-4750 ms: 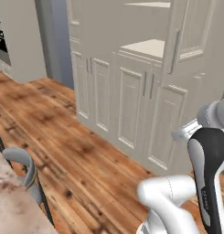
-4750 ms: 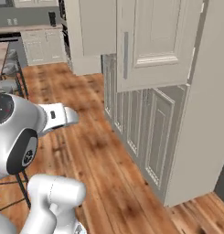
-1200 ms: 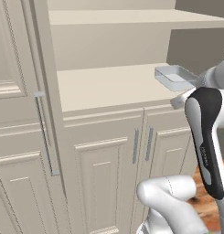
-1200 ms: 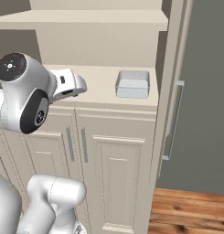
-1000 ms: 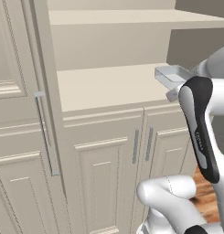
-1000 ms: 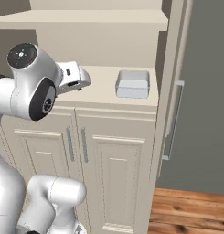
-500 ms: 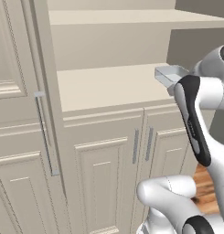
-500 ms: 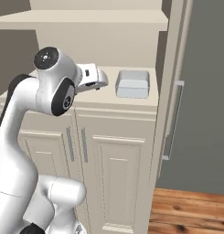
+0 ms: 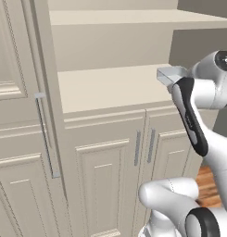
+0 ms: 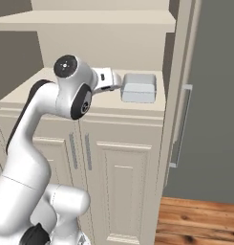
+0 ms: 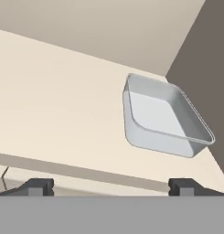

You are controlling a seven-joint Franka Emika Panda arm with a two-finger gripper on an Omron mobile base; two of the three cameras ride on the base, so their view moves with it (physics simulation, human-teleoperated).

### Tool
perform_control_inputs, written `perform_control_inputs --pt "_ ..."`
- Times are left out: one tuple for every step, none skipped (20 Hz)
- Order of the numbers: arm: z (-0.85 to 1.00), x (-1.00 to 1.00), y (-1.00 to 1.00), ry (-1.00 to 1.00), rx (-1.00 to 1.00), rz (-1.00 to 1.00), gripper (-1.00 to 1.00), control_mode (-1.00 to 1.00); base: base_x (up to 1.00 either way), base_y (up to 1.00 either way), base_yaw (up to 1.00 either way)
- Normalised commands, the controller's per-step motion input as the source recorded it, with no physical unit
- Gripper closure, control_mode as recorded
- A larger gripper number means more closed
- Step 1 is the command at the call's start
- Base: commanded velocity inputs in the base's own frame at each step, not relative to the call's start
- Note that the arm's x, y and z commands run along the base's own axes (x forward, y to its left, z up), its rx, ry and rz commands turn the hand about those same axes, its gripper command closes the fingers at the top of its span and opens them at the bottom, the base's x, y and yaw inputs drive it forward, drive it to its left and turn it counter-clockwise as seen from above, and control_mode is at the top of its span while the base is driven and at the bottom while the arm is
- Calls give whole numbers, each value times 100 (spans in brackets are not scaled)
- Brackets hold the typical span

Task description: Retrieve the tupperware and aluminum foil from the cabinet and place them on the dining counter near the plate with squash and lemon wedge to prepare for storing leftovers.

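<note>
The tupperware (image 11: 163, 116) is a shallow grey rectangular container with no lid, sitting at the right end of the cream cabinet shelf (image 11: 54, 96) next to the dark side wall. It also shows as the tupperware (image 10: 139, 87) and, partly behind my arm, the tupperware (image 9: 169, 74). My gripper (image 11: 110, 186) is open, its fingertips (image 11: 38, 185) wide apart over the shelf's front edge, short of the container. From the right base view the gripper (image 10: 117, 82) sits just left of the container at about its height.
The open cabinet door (image 10: 185, 95) with its long handle stands right of the container. Another open door (image 9: 22, 92) is at the left. An upper shelf (image 10: 90, 19) runs overhead. Closed lower cabinet doors (image 9: 110, 180) are below, and wood floor (image 10: 199, 220) lies at the lower right.
The base drove up to the open cabinet and stopped. In the last second my arm swung up and forward, bringing the hand closer to the tupperware.
</note>
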Motion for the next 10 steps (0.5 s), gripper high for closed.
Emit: perform_control_inputs --pt "0 34 -19 0 3 0 -100 -100 0 0 0" --pt "0 33 -21 0 4 0 -100 -100 0 0 0" --pt "0 34 -18 0 3 0 -100 -100 0 0 0" --pt "0 33 -20 0 5 0 -100 -100 0 0 0" --pt "0 34 -20 0 5 0 -100 -100 0 0 0" --pt "0 34 -20 0 5 0 -100 -100 0 0 0" --pt "0 39 -14 0 5 0 -100 -100 0 0 0" --pt "0 45 -10 1 7 0 -100 -100 0 0 0" --pt "0 47 -8 2 6 0 -100 -100 0 0 0" --pt "0 46 -7 2 6 0 -100 -100 0 0 0"
